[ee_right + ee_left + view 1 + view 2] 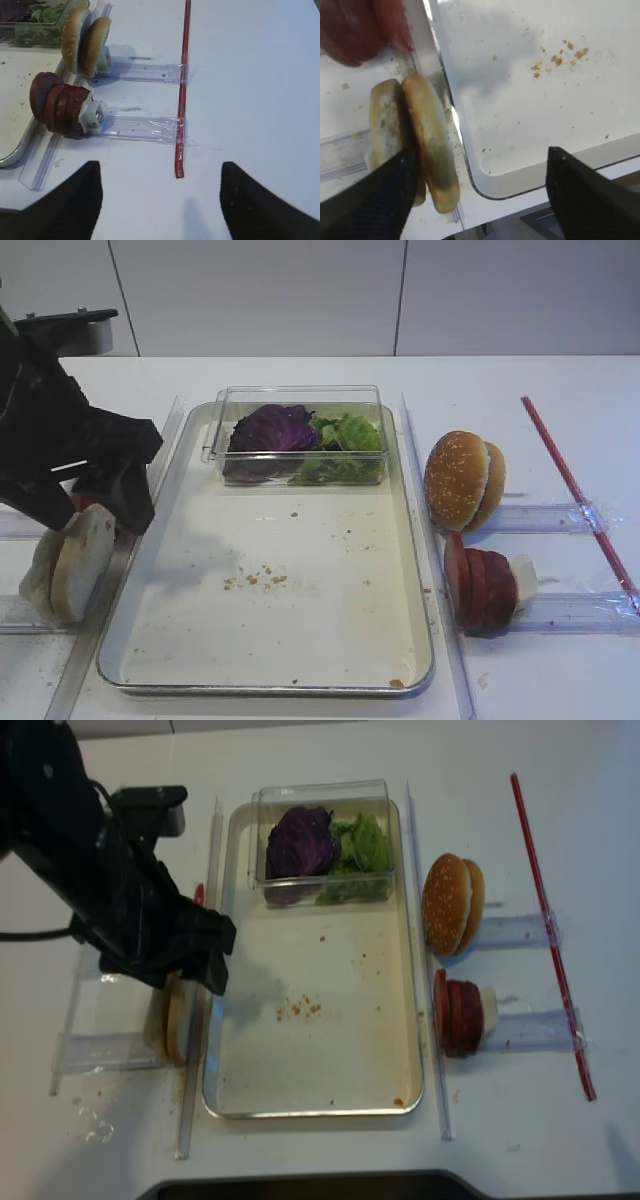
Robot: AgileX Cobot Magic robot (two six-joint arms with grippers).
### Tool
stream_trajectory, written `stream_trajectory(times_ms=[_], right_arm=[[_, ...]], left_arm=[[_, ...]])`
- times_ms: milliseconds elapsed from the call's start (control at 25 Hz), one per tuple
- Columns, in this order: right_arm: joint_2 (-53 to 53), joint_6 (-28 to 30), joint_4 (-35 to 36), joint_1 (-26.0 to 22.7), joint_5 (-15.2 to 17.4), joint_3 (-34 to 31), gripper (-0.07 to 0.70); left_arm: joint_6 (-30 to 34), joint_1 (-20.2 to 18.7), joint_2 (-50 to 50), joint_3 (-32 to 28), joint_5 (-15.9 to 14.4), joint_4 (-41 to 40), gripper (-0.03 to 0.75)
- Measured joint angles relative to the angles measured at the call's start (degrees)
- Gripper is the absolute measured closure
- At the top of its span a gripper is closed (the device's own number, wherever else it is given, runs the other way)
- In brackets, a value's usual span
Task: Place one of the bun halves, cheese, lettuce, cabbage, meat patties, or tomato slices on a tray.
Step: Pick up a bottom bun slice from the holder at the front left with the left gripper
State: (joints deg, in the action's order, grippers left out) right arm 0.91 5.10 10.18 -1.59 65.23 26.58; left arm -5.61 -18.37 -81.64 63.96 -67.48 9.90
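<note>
Reaching step: left gripper (477,187), jaws part open, straddles the upright bun halves (427,140) beside the tray (520,180); next, close and lift. Right gripper (160,192) idles open

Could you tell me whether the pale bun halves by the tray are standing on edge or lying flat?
On edge: the bun halves stand side by side in their clear rack, rims upward.
</note>
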Motion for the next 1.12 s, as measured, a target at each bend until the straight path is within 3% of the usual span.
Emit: stream_trajectory(times_ms=[520,720,1120], right_arm=[[0.00,0.00,0.00,0.00,0.00,0.00,0.118],[0.00,-0.20,-0.11,0.00,0.00,0.00,0.118],[0.00,-0.35,-0.19,0.00,0.00,0.00,0.118]], left_arm=[[0.00,0.00,-3.68,0.04,0.68,1.34,0.228],[-1.07,0.00,-3.68,0.04,-0.12,-0.80,0.286],[-2.44,-0.08,-3.68,0.04,-0.46,-3.49,0.333]])
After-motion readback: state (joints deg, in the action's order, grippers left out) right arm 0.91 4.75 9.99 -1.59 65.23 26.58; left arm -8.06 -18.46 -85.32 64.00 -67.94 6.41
